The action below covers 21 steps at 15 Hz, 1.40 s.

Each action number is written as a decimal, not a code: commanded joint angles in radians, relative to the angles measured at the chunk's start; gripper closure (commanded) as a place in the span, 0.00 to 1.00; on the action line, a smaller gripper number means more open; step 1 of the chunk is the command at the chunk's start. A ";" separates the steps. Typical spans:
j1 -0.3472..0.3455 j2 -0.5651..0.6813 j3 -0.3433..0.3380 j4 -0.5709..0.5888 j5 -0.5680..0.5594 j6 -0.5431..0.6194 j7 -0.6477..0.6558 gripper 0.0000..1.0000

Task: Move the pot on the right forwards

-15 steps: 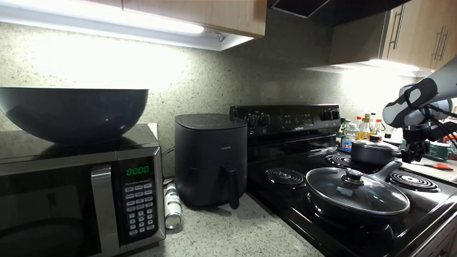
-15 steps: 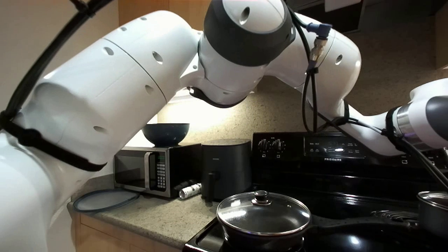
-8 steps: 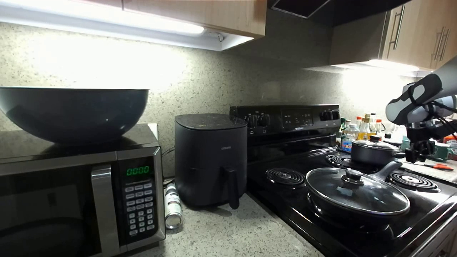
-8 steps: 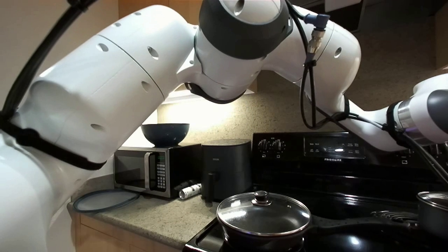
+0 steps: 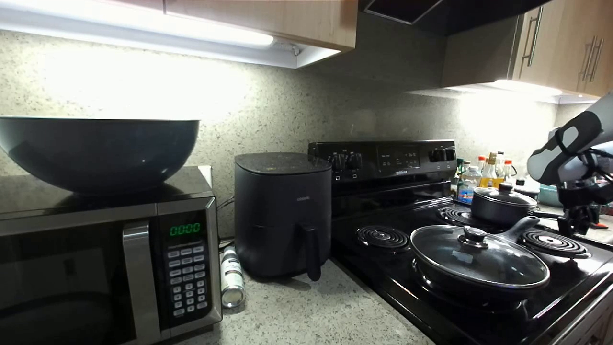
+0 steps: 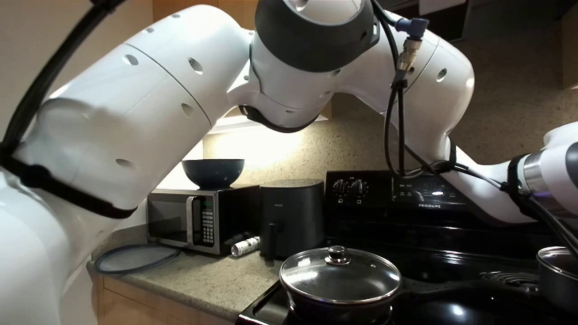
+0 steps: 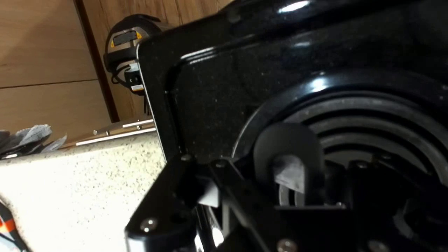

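The pot (image 5: 503, 211) stands upright, just left of the gripper (image 7: 288, 166) in an exterior view, partly covering a rear burner (image 5: 452, 215). A glass lid (image 5: 503, 195) covers it. Its long axis follows the straight handle (image 7: 288, 134), which runs from the body toward the gripper; in the wrist view the rounded, looped tip points up the frame. Whether the fingers press on the handle I cannot tell. In an exterior view the pot (image 6: 560, 282) is cut by the right edge.

Under the gripper spreads the glossy black stovetop (image 5: 574, 275); the wrist view shows a front burner (image 7: 350, 120) below it, overlapped by the handle's tip. Lower left of the gripper in an exterior view sits the lidded wide pan (image 5: 481, 268), its own grip slanting up toward the gripper. To the gripper's left in the wrist view lies a speckled counter (image 7: 80, 196). Bottles (image 5: 491, 175) stand left of the gripper, beyond the pot; far to its left are the air fryer (image 5: 282, 215) and a microwave (image 5: 189, 263) bearing a dark bowl (image 5: 96, 153).
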 commanded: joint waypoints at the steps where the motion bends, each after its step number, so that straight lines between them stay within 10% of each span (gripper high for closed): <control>1: -0.040 -0.077 0.031 -0.114 -0.064 0.060 -0.005 1.00; 6: -0.063 -0.042 0.044 -0.064 -0.079 0.036 0.017 0.99; 7: -0.063 -0.045 0.045 -0.067 -0.078 0.036 0.017 0.74; 21: -0.074 -0.074 0.066 -0.016 -0.075 0.074 0.016 0.00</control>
